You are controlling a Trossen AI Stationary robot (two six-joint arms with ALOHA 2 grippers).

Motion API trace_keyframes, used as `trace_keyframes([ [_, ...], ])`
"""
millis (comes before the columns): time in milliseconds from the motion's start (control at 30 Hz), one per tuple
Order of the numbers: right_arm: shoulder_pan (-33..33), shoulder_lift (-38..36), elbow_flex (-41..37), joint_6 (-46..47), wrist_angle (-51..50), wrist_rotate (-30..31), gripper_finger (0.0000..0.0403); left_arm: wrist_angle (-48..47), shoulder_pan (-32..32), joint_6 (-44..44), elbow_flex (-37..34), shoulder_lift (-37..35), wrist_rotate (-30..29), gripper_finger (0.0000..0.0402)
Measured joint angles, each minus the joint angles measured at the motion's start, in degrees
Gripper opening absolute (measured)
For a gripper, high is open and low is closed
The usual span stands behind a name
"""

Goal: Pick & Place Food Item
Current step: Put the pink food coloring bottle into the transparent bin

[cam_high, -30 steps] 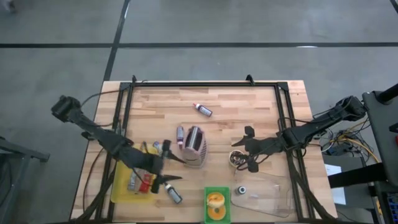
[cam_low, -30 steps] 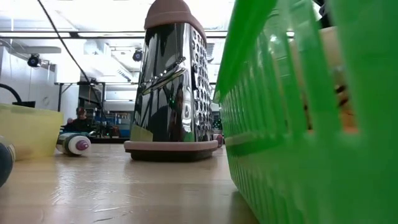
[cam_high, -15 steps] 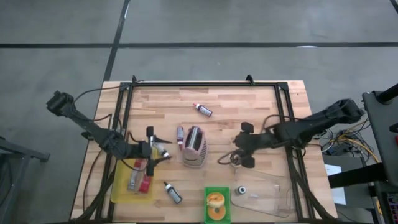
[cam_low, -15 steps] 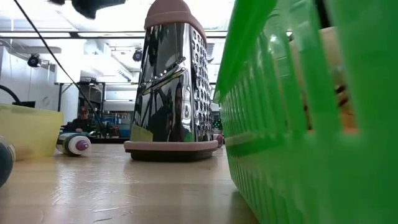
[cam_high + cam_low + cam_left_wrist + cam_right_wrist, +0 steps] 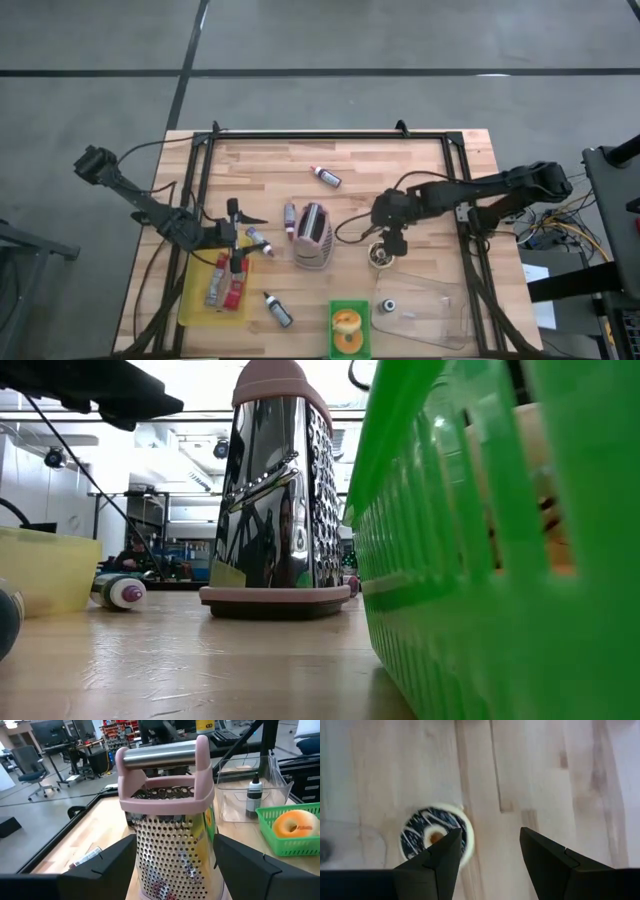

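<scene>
Approach step: right gripper hovers, fingers wide and empty, over the chocolate donut on the table. Next, lower and close. Left gripper, fingers wide, faces the grater.

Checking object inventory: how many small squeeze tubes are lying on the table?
4: one far side, one left of the box grater, one near the left gripper, one beside the yellow tray. More may be hidden.

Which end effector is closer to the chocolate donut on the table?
The right end effector is closer, right above the chocolate donut. The left end effector is far off, beyond the grater, over the yellow tray.
</scene>
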Motion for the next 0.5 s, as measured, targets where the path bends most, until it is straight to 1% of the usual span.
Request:
trace_keyframes([
  [133, -1.09, -0.06, -1.14, -0.32, -0.06, -1.02, 0.0199, 0.22, 0.13, -0.43, -0.36, -0.28, 0.01, 0.0266],
  [233, -2.17, 0.25, -2.12, -1.84, 1.7, -0.98, 0.0199, 0.44, 0.6, -0.42, -0.36, -0.26, 0.05, 0.0266],
  [367, -4.49, 0.3, -3.29, -5.07, 6.86, -0.96, 0.0199, 0.81, 1.77, -0.42, -0.4, -0.26, 0.11, 0.0266],
  [500, -8.4, 0.19, -3.33, -8.84, 13.54, -0.93, 0.0199, 0.81, 2.76, -0.63, -0.4, -0.26, 0.15, 0.0266],
])
